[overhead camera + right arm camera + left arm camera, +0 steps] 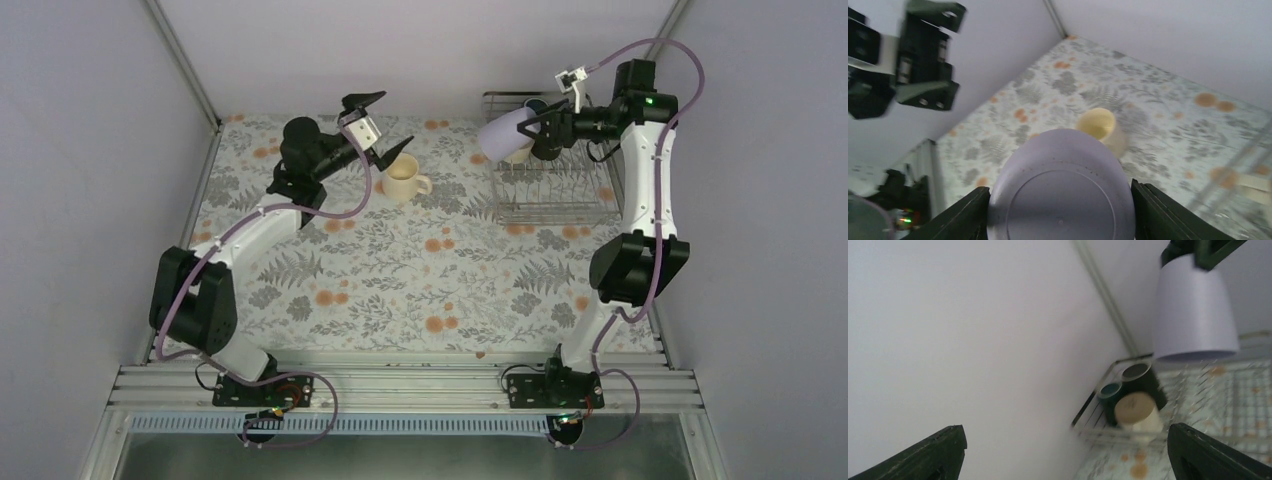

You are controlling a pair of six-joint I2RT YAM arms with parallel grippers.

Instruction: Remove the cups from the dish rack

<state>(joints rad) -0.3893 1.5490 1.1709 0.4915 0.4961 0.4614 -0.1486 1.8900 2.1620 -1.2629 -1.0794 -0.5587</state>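
the right gripper (pixel 535 128) pinches the lavender cup (pixel 503 134) by its sides near the base, one finger on each side, and holds it in the air over the far left part of the dish rack (pixel 600 214). the left gripper (pixel 384 124) hangs with fingers spread wide and holds nothing, high above a cream mug (pixel 403 178) that stands on the table (pixel 330 290). in the rack a dark green mug (pixel 1109 390), a black mug (pixel 1137 372) and a second cream mug (pixel 1135 410) sit close together. i think the main danger is a slip: the cup wall is smooth and gets narrower toward the base, so a weak pinch may let it slide out onto the wires. if it is put down without turning, it may tip over, and it may also knock the cream mug on the table. the cup is held upside down and tilted: its long axis is steep, the open mouth points mostly down and the flat bottom faces the right wrist.
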